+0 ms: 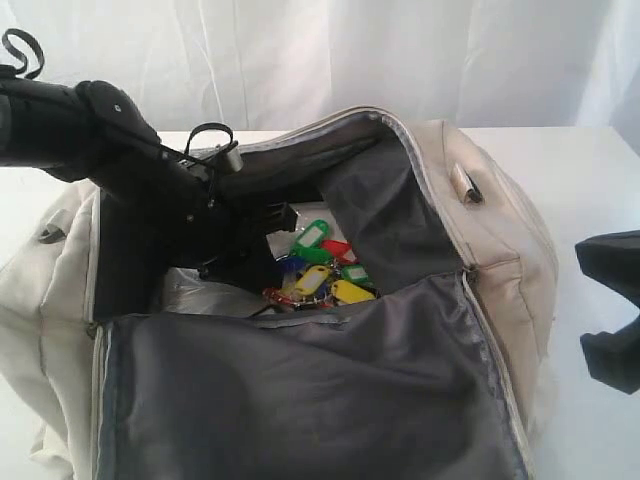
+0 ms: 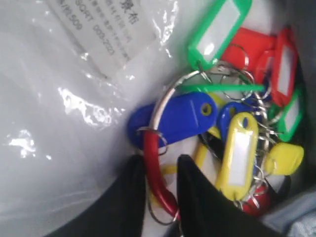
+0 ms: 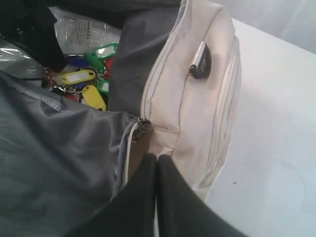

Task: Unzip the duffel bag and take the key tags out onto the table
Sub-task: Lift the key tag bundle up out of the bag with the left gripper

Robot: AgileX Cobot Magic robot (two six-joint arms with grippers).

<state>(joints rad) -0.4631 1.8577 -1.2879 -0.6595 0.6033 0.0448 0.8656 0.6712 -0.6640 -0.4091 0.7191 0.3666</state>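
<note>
Cream fabric outside, dark grey lining inside: the duffel bag point(image 1: 500, 230), unzipped and gaping on the white surface point(image 1: 590, 170), with the near flap of lining point(image 1: 300, 400) folded toward 6 o'clock in the exterior view. Down in the opening, near that picture's centre: the key tags point(image 1: 320, 270), a small bunch in green, red, blue and yellow. Clear plastic packet point(image 1: 200, 295) with printed text at their 9 o'clock. Not yet out on the surface; all of the bunch inside the bag.

Reaching in from 10 o'clock: the black left arm point(image 1: 120, 130), its left pincer point(image 2: 160, 163) sunk into the opening at the bunch's 9 o'clock edge. In the left wrist view, two black fingers point(image 2: 131, 197) a little apart, straddling the red-coated part of the large key ring. Blue tag point(image 2: 182, 116) and metal ring point(image 2: 165, 98) just beyond the tips, with yellow, green and red tags past those. Thin slivers of gap on either side of the red part; merely bracketed, not yet squeezed.

At 3 o'clock of the bag: the right pincer point(image 3: 157, 165), fingers pressed together with nothing between them. In the right wrist view, tips close by the bag's cream end panel, near a metal zip pull point(image 3: 143, 126); touching or not, cannot tell. Key tags well apart from this pincer, deeper in the bag.
</note>
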